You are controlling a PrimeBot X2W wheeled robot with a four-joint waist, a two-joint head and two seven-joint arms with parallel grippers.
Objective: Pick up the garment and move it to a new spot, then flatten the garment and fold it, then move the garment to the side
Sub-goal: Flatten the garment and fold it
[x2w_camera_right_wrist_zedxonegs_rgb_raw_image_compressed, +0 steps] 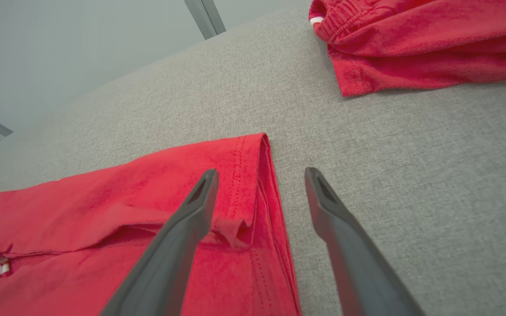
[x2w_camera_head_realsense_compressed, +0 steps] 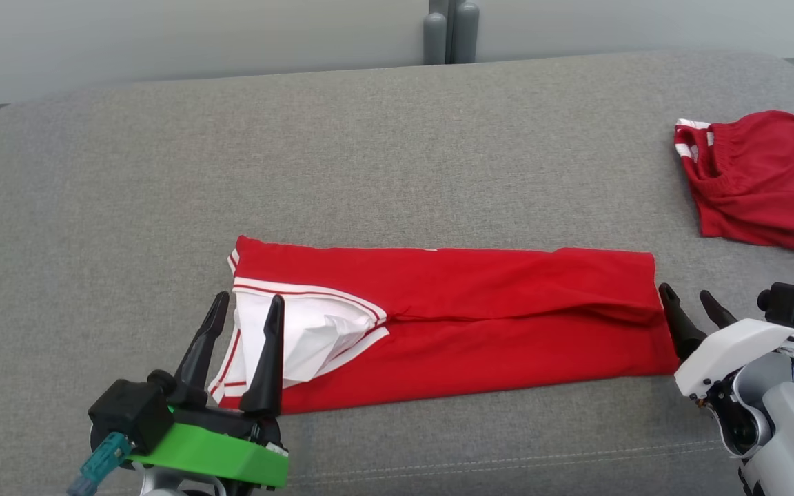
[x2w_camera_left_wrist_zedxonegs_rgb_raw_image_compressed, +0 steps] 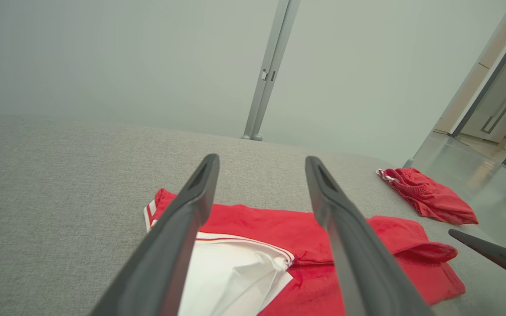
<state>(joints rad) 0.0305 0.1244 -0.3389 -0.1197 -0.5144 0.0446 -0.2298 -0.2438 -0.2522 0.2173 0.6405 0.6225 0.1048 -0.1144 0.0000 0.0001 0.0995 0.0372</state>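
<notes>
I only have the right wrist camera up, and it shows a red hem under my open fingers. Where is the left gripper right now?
Observer: The left gripper hangs over the opposite end of the garment, above its white lining.
Operator: Is it gripping the cloth?
Observer: No. Its jaws stand wide, with nothing pinched between them.
Operator: How does the whole garment lie?
Observer: It is folded lengthwise into one long band across the grey cushion, with the lining exposed at the robot's left end.
</notes>
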